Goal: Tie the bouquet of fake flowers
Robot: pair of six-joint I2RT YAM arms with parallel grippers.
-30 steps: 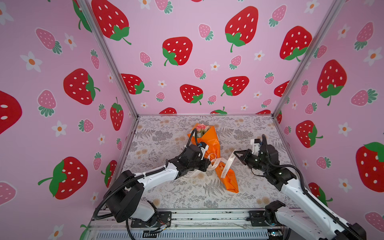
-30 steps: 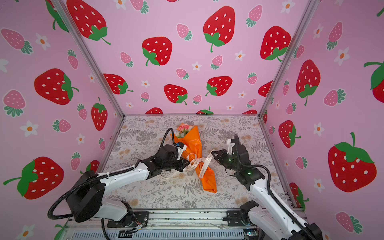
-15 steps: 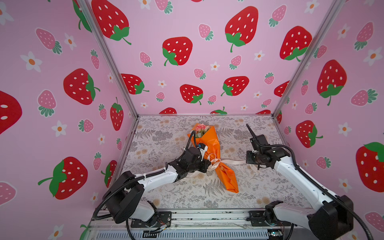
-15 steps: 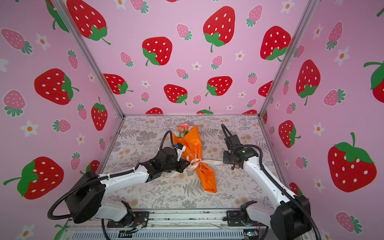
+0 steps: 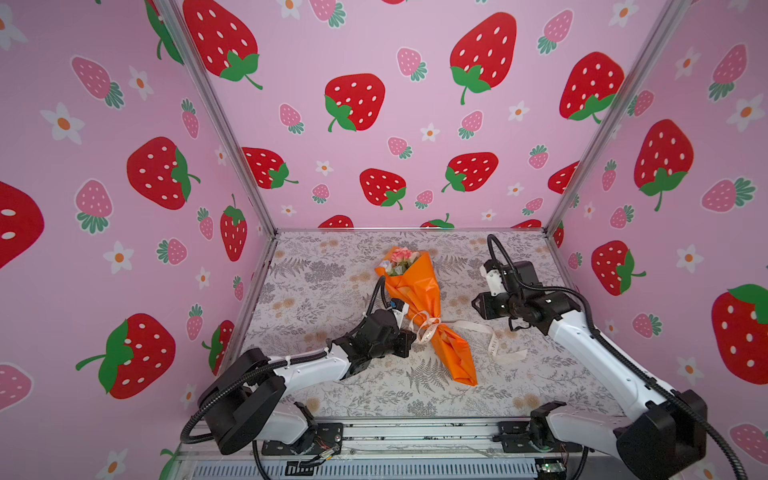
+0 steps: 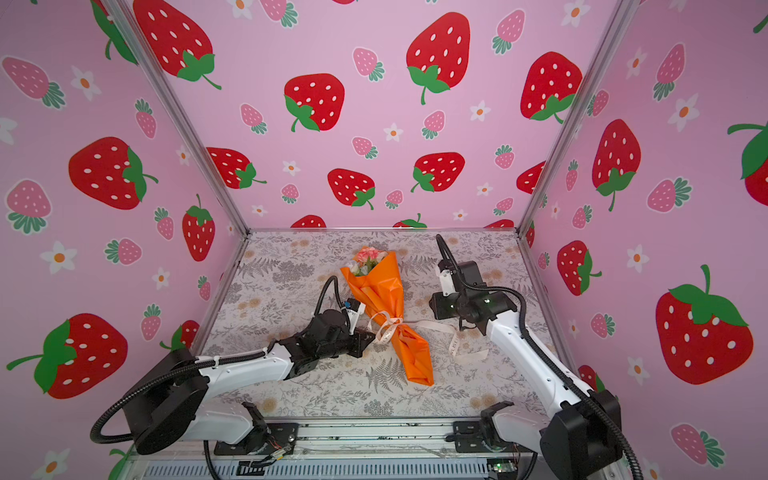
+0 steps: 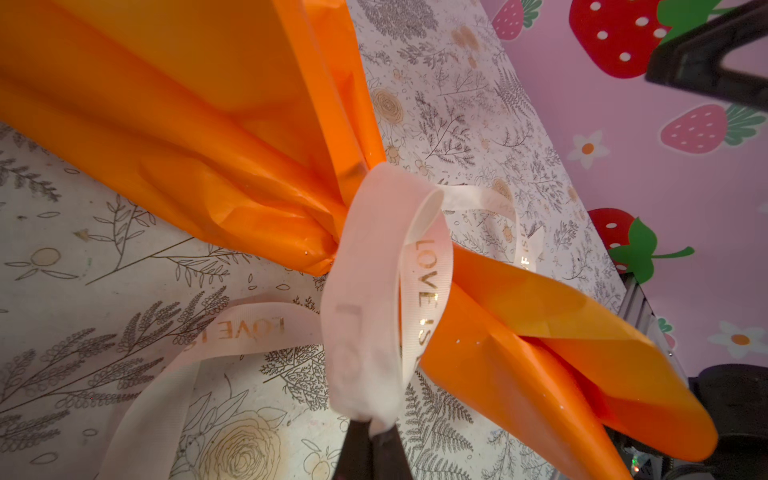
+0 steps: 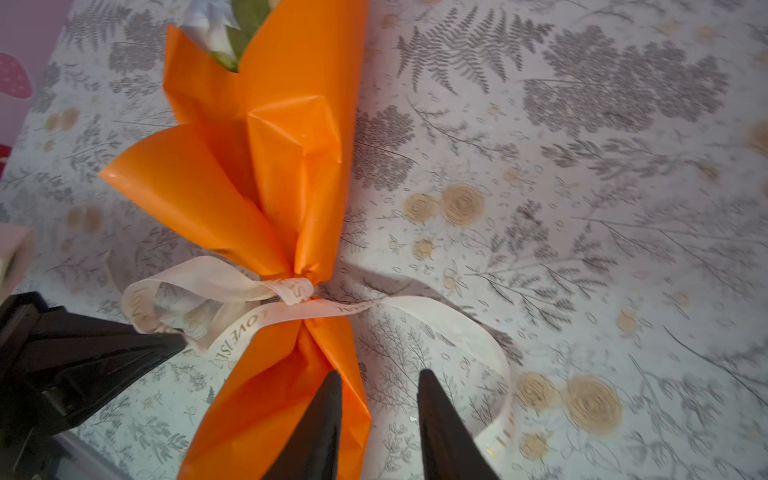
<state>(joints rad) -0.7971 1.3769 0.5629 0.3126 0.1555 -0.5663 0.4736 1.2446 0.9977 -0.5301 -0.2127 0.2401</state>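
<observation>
The bouquet of fake flowers is lying near the middle of the flowery table in both top views. Its pink and peach heads are pointing to 11 o'clock. Its thin end is pointing to 5 o'clock. Orange wrapping paper is rolled around it, so the stems are hiding inside and only a few heads are peeking out. A cream ribbon is knotted around the narrow middle of the paper. 1 loose tail is curling away over the table toward 4 o'clock.

The left claw is sitting at 9 o'clock from the knot. In the left wrist view its 2 tips are pressed together, pinching a loop of the ribbon. Most of the claw is cut off at the edge of that picture. Gold words on the ribbon are saying "LOVE IS", and the rest is too twisted to read.

The right claw is hanging at 2 o'clock from the knot, a little way off. In the right wrist view its 2 fingers are standing apart and holding nothing. In the top views this claw is dark but easy to make out. In the right wrist view the flower heads are cut off at the edge, and part of the table is looking blurry.
</observation>
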